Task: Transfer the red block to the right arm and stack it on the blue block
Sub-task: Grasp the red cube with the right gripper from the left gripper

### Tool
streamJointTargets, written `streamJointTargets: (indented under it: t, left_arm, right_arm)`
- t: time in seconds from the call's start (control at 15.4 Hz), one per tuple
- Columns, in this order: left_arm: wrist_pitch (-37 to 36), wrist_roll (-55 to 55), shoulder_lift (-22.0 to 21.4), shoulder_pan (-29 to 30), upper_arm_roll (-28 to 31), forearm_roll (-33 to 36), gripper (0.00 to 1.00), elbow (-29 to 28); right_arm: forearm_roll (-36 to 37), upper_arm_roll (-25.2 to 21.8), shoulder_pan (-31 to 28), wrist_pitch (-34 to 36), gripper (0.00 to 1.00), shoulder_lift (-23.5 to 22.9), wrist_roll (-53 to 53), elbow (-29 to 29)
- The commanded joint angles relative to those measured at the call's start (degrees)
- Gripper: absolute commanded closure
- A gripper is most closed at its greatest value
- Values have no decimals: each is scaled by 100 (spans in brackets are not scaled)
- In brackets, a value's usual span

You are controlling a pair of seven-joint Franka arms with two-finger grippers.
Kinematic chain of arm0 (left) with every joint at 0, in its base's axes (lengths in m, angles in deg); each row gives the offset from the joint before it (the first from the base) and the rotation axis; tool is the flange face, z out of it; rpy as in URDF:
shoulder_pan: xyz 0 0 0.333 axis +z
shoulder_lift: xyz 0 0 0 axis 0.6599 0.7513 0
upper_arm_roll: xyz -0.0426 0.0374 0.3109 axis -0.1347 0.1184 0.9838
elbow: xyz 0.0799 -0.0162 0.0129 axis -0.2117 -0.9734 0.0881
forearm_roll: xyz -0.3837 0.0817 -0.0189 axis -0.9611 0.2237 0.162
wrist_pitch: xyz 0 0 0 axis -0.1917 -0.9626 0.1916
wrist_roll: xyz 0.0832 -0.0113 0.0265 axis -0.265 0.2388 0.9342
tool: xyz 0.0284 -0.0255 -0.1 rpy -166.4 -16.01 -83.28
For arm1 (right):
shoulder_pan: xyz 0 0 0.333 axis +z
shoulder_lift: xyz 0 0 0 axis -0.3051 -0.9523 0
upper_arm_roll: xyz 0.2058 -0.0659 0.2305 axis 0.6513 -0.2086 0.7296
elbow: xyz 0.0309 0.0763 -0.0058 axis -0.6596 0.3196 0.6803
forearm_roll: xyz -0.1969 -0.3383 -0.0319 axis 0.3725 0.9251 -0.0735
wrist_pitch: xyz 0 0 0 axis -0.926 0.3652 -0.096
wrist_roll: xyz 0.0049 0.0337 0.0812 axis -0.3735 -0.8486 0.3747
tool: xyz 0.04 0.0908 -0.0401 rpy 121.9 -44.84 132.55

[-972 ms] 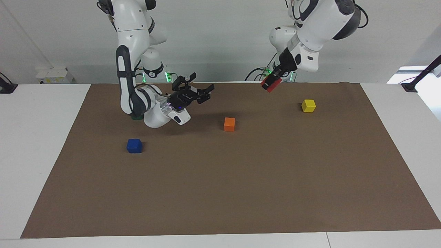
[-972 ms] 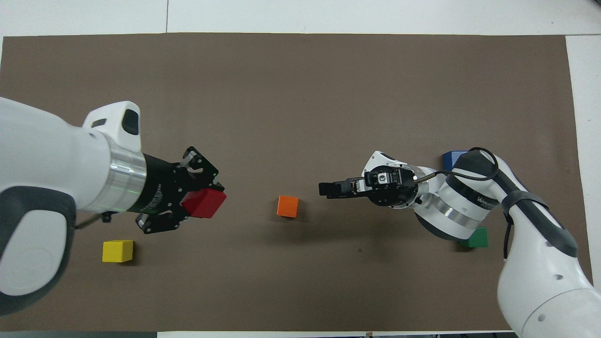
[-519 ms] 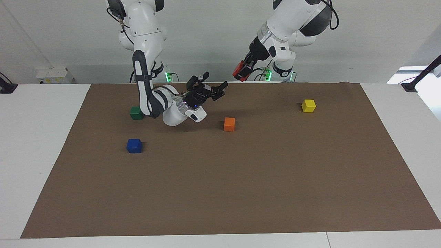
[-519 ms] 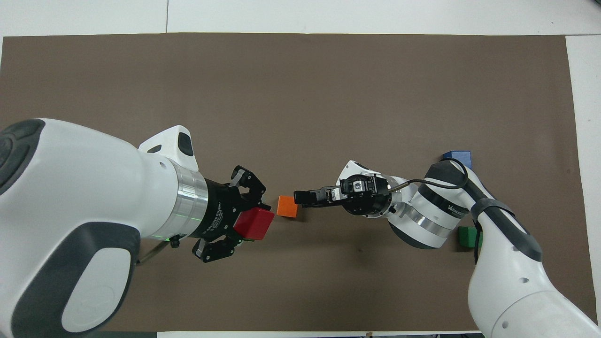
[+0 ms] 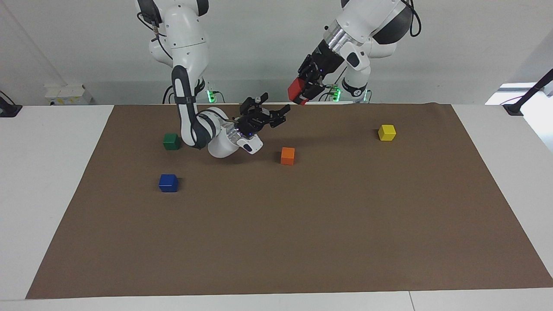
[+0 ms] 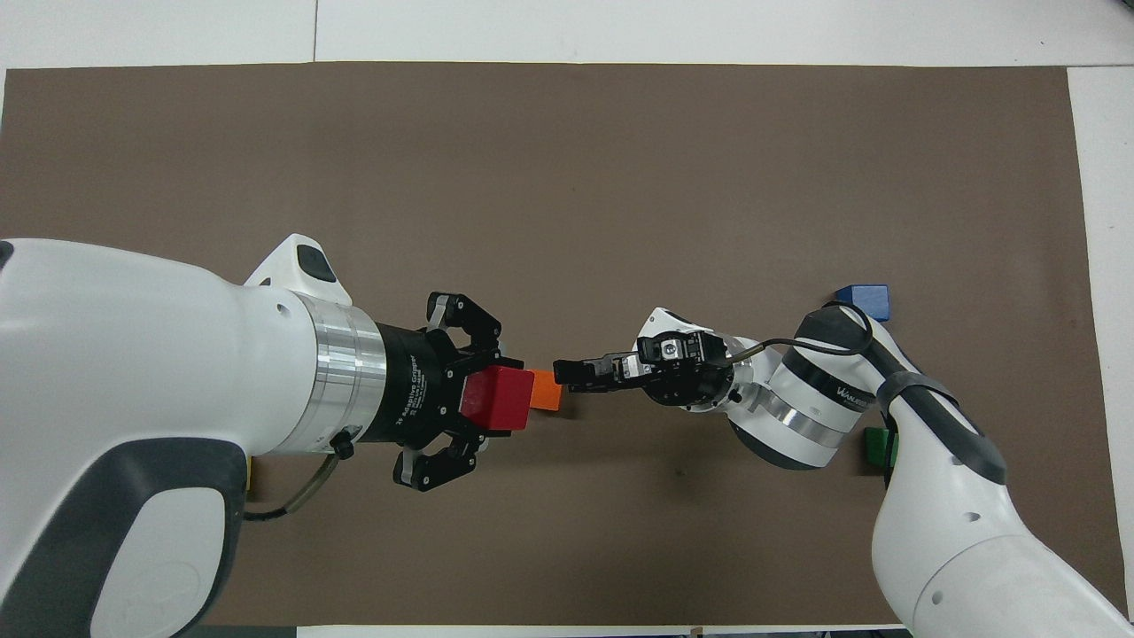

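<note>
Red block (image 5: pixel 295 90) sits clamped in the left gripper (image 5: pixel 302 93), raised over the middle of the brown mat (image 5: pixel 302 224). Facing it, the right gripper (image 5: pixel 271 115) hovers with its 2 fingers spread wide, apart from the block. Blue block (image 5: pixel 168 182) lies toward the right arm's end, farther out than the green block (image 5: pixel 171 141).

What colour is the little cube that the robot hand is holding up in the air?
Red. The left gripper holds the red block raised over the mat; the overhead view shows it best.
</note>
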Motion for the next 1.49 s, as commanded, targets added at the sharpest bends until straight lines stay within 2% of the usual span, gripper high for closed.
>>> streamJointTargets:
  t: [0.0, 0.39, 0.58, 0.65, 0.78, 0.84, 0.91, 1.23, 1.3, 1.36, 1.43]
  left_arm:
    - [318, 283, -158, -208, 30, -143, 100, -316]
    - [450, 221, -361, -357, 30, -134, 100, -826]
    - [450, 238, -396, -445, 30, -134, 100, -871]
    - [459, 238, -396, -446, 30, -134, 100, -880]
    - [459, 238, -396, -446, 30, -134, 100, -897]
    - [459, 238, -396, -446, 30, -134, 100, -897]
    - [459, 238, -396, -446, 30, -134, 100, -897]
    - [415, 186, -396, -402, 39, -134, 100, -880]
    - [389, 151, -387, -402, 39, -82, 79, -862]
    - [389, 90, -387, -393, 39, -73, 35, -845]
    - [371, 89, -387, -375, 56, -73, 0, -818]
  right_arm:
    - [-146, 58, 8, 62, 0, -66, 103, -74]
    - [-831, 436, 26, 18, 0, -39, -178, -197]
    - [-868, 480, 17, 44, 0, -39, -134, -215]
    - [-868, 480, 17, 35, 3, -31, -134, -215]
    - [-859, 480, 17, -17, 30, -4, -117, -206]
    - [-850, 472, 17, -35, 71, -4, -56, -189]
    - [-815, 472, 26, -52, 100, -4, -20, -188]
    - [-780, 472, 17, -351, 100, 110, 112, -188]
    - [-780, 472, 17, -360, 100, 136, 112, -180]
    - [-780, 472, 26, -369, 100, 163, 121, -180]
    - [-780, 472, 26, -413, 100, 163, 138, -188]
